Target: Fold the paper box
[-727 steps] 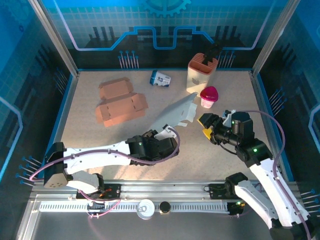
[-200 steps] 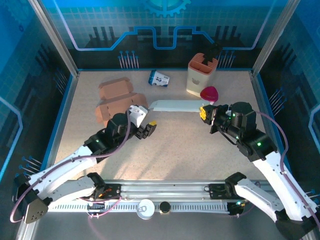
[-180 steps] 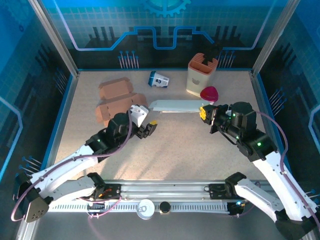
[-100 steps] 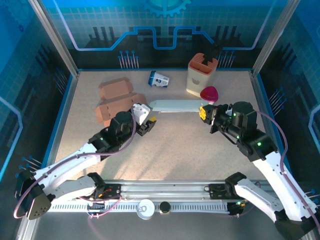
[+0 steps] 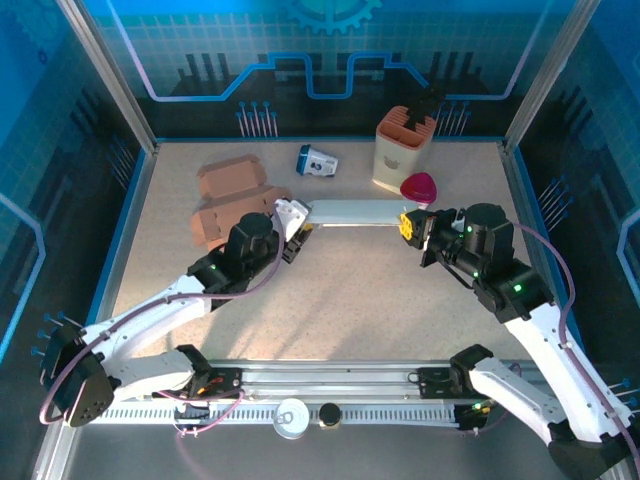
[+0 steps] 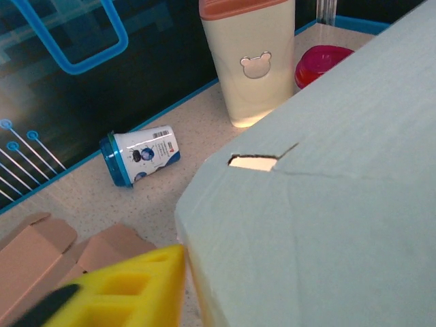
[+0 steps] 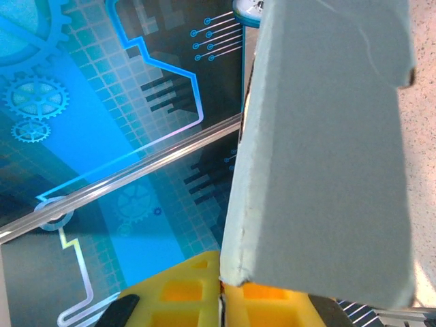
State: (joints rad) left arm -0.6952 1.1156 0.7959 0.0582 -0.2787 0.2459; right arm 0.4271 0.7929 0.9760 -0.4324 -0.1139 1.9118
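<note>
The paper box is a flat pale grey sheet held level above the table, between the two arms. My right gripper is shut on its right end; in the right wrist view both yellow fingers pinch the sheet's lower corner. My left gripper sits at the sheet's left end. In the left wrist view one yellow finger lies against the edge of the sheet, which has a small slot in it. The other finger is hidden behind the sheet, so a grip cannot be judged.
Flattened brown cardboard boxes lie just left of the left gripper. A blue and white cup lies on its side at the back. A beige holder and a pink-lidded cup stand behind the right gripper.
My left gripper has moved up and right to the sheet's left end, its fingers drawing together. The right arm and the sheet have stayed still over the last second.
</note>
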